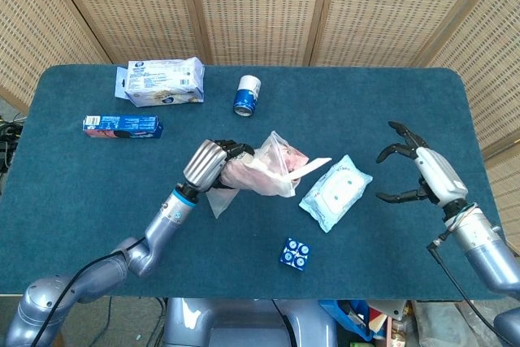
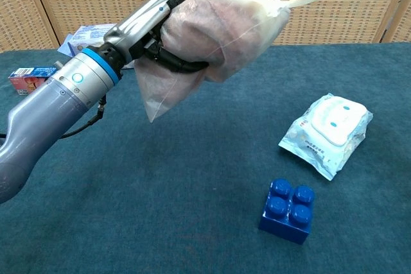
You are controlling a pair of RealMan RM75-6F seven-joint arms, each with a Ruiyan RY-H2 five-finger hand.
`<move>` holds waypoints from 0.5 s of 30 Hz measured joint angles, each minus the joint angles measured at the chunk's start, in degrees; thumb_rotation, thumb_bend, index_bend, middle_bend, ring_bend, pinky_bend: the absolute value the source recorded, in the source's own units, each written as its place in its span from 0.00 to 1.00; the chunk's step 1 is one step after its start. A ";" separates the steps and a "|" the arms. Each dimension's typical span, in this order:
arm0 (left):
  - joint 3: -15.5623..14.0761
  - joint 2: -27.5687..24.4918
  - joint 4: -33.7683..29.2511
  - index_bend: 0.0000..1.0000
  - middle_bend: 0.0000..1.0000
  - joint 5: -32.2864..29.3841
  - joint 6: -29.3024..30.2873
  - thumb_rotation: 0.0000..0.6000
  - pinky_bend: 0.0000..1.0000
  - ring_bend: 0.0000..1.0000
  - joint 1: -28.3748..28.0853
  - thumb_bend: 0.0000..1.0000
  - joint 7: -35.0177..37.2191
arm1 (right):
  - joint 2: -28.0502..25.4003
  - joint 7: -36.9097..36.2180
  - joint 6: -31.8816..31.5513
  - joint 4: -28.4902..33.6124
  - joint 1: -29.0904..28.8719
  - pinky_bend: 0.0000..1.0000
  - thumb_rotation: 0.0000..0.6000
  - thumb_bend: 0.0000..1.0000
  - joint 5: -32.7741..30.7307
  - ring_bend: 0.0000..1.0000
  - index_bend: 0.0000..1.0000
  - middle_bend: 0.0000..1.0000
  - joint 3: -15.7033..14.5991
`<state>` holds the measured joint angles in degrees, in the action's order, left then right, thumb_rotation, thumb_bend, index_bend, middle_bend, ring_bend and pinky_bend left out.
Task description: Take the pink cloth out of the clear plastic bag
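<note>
Holding the clear plastic bag (image 2: 212, 36) aloft over the middle of the table (image 1: 390, 103), the left hand (image 1: 210, 164) has its fingers wrapped round the bag's bulging middle, with the pink cloth (image 2: 215, 20) bunched inside and clamped along with the film. Bag's loose tail hangs below the fist; its mouth end points toward the robot's right, a thin flap sticking out. Whether that mouth is sealed or already parted cannot be told from either view. Right hand (image 1: 418, 172) sits well apart near the table's right edge, fingers spread and curved, holding nothing. Step in hand, as I judge it: bring the two hands together so the right can reach into the mouth. To do it well, the right hand should approach the flap end, not the belly, and pinch cloth only, since film and fabric lie pressed together there. Left grip looks too central; it squeezes the cloth, so a pull would drag the whole bag. Better to slacken toward the hanging tail and grip film alone, then draw the cloth out along the bag's axis. Wipes pack (image 1: 335, 192) lies just beside and below the bag's mouth, blue block (image 1: 295, 253) nearer the front edge; keep the exchange raised to avoid brushing either.
</note>
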<state>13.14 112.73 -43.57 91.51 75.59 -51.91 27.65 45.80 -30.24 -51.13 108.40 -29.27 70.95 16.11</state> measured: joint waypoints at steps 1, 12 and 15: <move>0.13 0.35 0.34 0.63 0.63 0.00 0.38 1.00 0.66 0.56 -0.24 0.30 -0.03 | 0.12 0.71 1.37 0.15 -0.94 0.00 1.00 0.04 -1.69 0.00 0.43 0.04 0.25; 0.17 2.21 2.54 0.63 0.63 -0.03 1.30 1.00 0.66 0.56 -2.16 0.30 -0.58 | -0.77 3.36 10.58 3.02 -8.10 0.00 1.00 0.04 -16.71 0.00 0.45 0.04 3.65; 0.11 2.05 2.51 0.63 0.63 0.13 1.53 1.00 0.66 0.56 -2.64 0.30 -1.08 | -2.11 2.93 12.02 4.45 -9.46 0.00 1.00 0.04 -19.51 0.00 0.45 0.04 5.00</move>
<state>13.25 114.78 -41.06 91.63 77.12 -54.56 26.57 43.70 -27.31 -39.11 112.84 -38.73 51.44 21.11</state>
